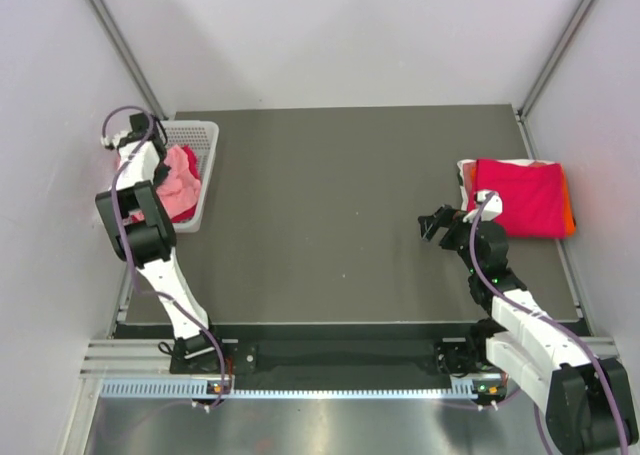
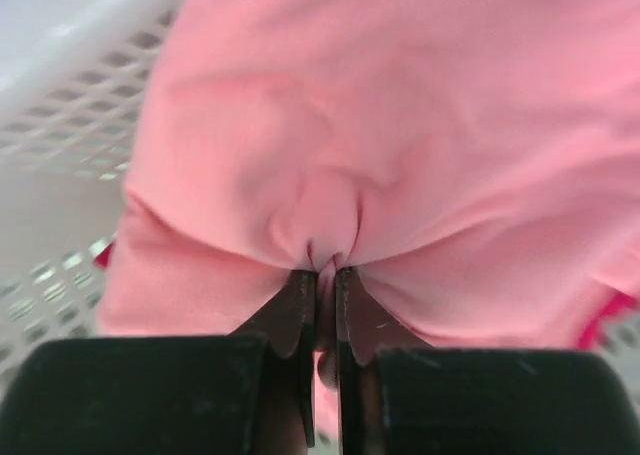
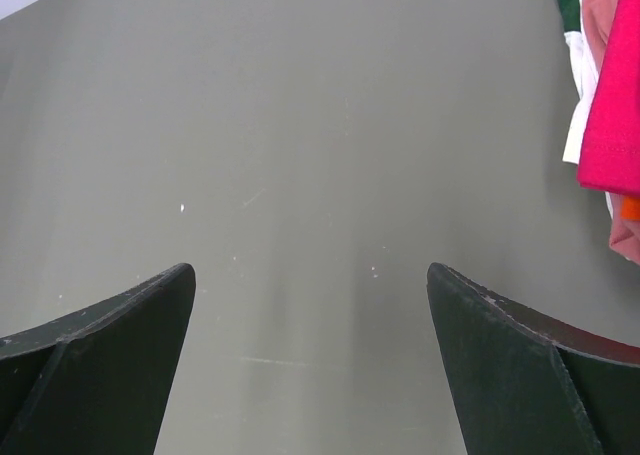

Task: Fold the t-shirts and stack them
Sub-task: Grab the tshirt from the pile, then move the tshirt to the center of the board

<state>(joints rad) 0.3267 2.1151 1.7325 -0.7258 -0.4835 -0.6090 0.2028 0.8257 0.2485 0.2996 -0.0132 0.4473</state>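
- Left fingers (image 2: 295, 315) we see pinched shut on a fold of the pink shirt (image 2: 380, 125), inside the basket (image 2: 70, 95).
- Right fingers (image 3: 110, 355) spread wide above the tabletop (image 3: 300, 125), near the folded crimson shirt (image 1: 520, 197).

We take this for a robot lab cell. A left arm (image 1: 148, 237) and a right arm (image 1: 497, 275) are bolted to an aluminium rail (image 1: 125, 358) at the near edge of a grey tabletop (image 1: 340, 205). Plain white panels (image 1: 340, 35) on metal struts (image 1: 116, 37) box it in. A purple cable (image 1: 127, 109) loops off each arm. The props are a white basket (image 1: 208, 170) holding a pink t-shirt (image 1: 185, 190), and a folded stack (image 1: 525, 197).
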